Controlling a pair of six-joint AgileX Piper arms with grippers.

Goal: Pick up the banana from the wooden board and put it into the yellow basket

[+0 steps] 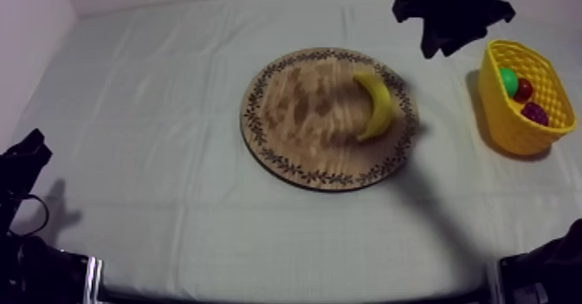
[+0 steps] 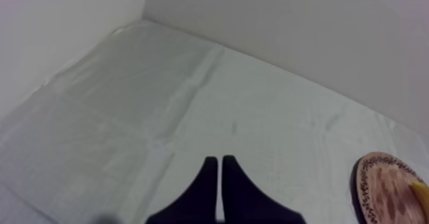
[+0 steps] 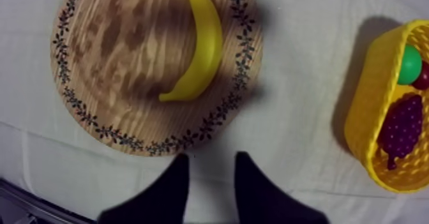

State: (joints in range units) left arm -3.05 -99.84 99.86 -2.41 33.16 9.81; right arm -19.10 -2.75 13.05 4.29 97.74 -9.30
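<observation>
one banana lies on the round wooden board, curved along the board's right side just inside the patterned rim, with nothing holding it. the board sits a little right of the middle of the tabletop. the yellow basket stands at the tabletop's right edge, well apart from the board. it already holds a green fruit, a small red fruit and a bunch of grapes. my right arm comes in over the far right of the tabletop, between board and basket. its wrist view shows the right gripper above bare cloth just beside the board's rim, fingers apart and nothing between them. my left gripper sits by the tabletop's near left corner with its fingers pressed together on nothing, pointing across bare cloth and far from the work. as i judge it, no part of the task is done yet. the banana is not grasped or lifted, and all that may be under way is the approach. what is left is to bring the spread fingers down across the banana, close on it, carry it to the right and let it go over the basket.
</observation>
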